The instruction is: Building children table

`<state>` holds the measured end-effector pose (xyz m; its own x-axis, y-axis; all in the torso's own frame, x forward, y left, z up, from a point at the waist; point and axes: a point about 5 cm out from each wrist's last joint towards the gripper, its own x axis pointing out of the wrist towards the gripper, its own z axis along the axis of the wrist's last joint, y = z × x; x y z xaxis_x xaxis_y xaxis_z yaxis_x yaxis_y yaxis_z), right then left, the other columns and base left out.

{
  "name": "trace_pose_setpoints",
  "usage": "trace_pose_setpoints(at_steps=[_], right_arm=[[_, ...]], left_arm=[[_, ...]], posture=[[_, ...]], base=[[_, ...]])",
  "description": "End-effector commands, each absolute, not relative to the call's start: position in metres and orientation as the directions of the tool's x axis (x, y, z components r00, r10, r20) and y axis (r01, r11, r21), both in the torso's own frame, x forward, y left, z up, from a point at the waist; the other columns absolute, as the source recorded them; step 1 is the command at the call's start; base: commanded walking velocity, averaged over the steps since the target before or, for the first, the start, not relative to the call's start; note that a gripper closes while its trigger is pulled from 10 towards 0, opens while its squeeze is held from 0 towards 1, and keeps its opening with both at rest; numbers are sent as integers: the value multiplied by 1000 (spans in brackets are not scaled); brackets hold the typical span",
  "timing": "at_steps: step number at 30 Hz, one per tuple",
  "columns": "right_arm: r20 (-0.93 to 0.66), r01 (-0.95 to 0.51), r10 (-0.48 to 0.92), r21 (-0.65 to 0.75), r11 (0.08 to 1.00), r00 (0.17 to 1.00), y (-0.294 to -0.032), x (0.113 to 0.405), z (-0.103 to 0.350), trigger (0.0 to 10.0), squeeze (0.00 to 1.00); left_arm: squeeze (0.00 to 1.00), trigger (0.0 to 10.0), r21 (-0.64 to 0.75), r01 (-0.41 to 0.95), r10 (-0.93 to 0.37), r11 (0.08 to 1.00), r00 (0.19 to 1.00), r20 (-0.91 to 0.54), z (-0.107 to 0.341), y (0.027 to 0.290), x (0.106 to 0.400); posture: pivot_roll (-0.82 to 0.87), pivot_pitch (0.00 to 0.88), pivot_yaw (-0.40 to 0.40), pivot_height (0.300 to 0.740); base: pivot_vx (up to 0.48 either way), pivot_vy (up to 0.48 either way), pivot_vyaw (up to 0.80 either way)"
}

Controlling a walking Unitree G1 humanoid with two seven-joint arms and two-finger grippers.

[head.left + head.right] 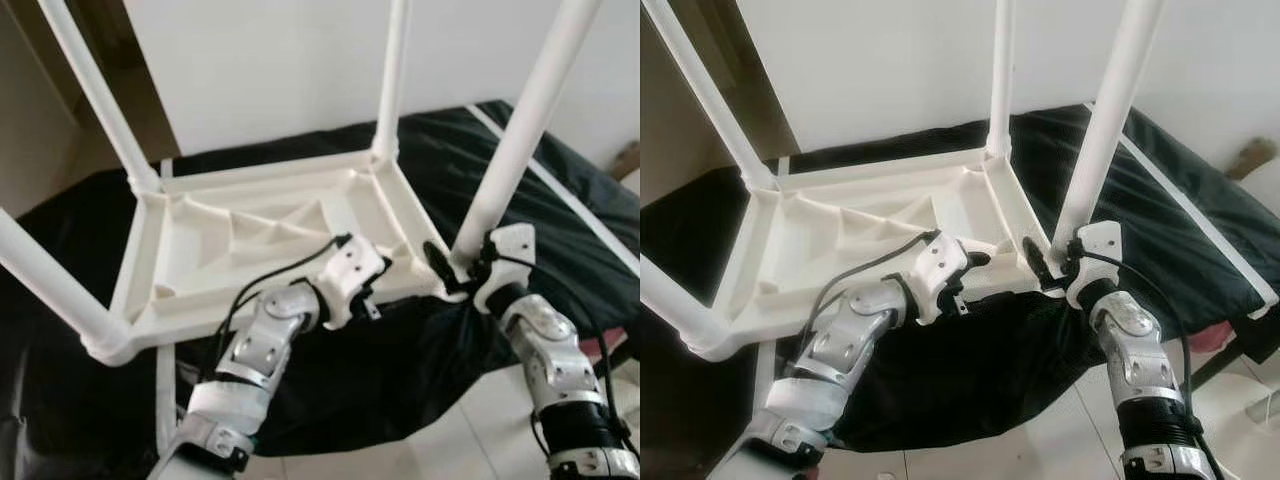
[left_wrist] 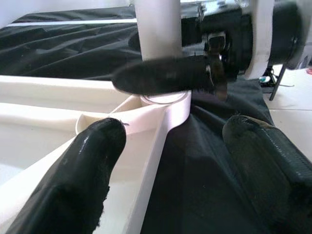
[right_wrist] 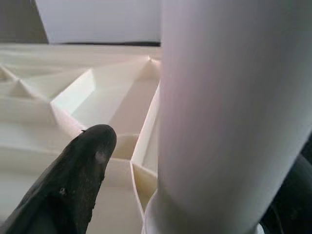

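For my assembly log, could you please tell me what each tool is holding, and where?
The right tool is open around the nearest table leg at its base, by the socket. The left tool is open astride the tabletop's rim, gripping nothing.

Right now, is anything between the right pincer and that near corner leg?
Nothing visible. The right pincer is already at the base of the near corner leg, where it meets the upturned tabletop. The left pincer rests open on the tabletop's front rim, beside that corner, not in the way.
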<state>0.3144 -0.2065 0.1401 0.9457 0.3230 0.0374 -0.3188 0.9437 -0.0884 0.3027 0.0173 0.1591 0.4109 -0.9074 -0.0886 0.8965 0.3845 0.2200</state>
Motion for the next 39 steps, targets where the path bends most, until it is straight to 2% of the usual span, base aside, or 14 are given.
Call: trace_pose_setpoints(at_steps=[1, 2, 3, 14, 15, 16, 27, 31, 33, 39], right_arm=[[27, -344, 348, -98, 934, 937, -206, 316, 139, 5490, 0], [27, -344, 348, -98, 934, 937, -206, 316, 139, 5490, 0], [23, -349, 353, -105, 931, 935, -207, 317, 138, 0, 0], [-14, -358, 359, -108, 927, 933, -212, 314, 125, 0, 0], [-10, -345, 346, -105, 933, 938, -213, 314, 124, 9569, 0], [-5, -318, 319, -93, 944, 948, -214, 314, 123, 10000, 0], [-16, -100, 99, -63, 993, 995, -216, 314, 114, 10000, 0], [-14, -52, 51, -27, 998, 999, -205, 311, 113, 10000, 0], [-19, 28, -28, 14, 1000, 999, -203, 311, 113, 10000, 0], [-20, 131, -131, 16, 991, 991, -200, 309, 114, 10000, 0]], left_arm=[[0, 10000, 233, 872, -885, 430, 458, -82, 159, 19, 306], [0, 10000, 233, 872, -885, 430, 458, -82, 159, 19, 306], [0, 10000, 235, 873, -886, 428, 457, -82, 159, 18, 306], [0, 10000, 238, 878, -892, 414, 444, -85, 159, 17, 305], [0, 10000, 239, 879, -893, 413, 443, -85, 159, 17, 305], [0, 10000, 241, 879, -893, 412, 442, -86, 159, 17, 305], [0, 10000, 242, 876, -890, 417, 447, -87, 158, 18, 305], [0, 10000, 242, 875, -889, 420, 451, -85, 158, 18, 306], [0, 10000, 239, 876, -889, 420, 450, -87, 158, 18, 305], [0, 10000, 232, 877, -889, 420, 449, -88, 156, 18, 304]], posture=[[-94, 0, 66, 740], [-94, 0, 66, 740], [-92, 0, 66, 740], [-97, 0, 76, 740], [-97, 0, 78, 740], [-94, 0, 75, 740], [-92, 0, 76, 740], [-93, 0, 75, 740], [-97, 0, 77, 740], [-98, 0, 73, 740]], base=[[0, 0, 0], [0, 0, 0], [0, 0, 0], [0, 0, 0], [0, 0, 0], [0, 0, 0], [0, 0, 0], [0, 0, 0], [0, 0, 0], [0, 0, 0]])
